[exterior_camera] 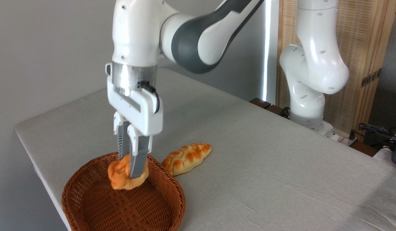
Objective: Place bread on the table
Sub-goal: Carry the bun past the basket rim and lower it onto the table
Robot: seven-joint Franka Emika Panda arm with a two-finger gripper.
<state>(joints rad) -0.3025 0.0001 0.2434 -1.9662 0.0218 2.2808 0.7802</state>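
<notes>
The bread (pixel 121 177), a small round orange-golden bun, hangs tilted over the brown wicker basket (pixel 88 205), lifted clear of its floor. My gripper (pixel 130 166) is shut on the bread, its two fingers pinching it from above. The table (pixel 265 160) is a wide flat top covered in light grey fabric and fills most of the view.
A long braided yellow-brown loaf (pixel 186 158) lies on the table just right of the basket. The arm's white base (pixel 310 106) stands at the far right edge. Cables (pixel 377 131) and a wooden screen (pixel 361 48) are behind it.
</notes>
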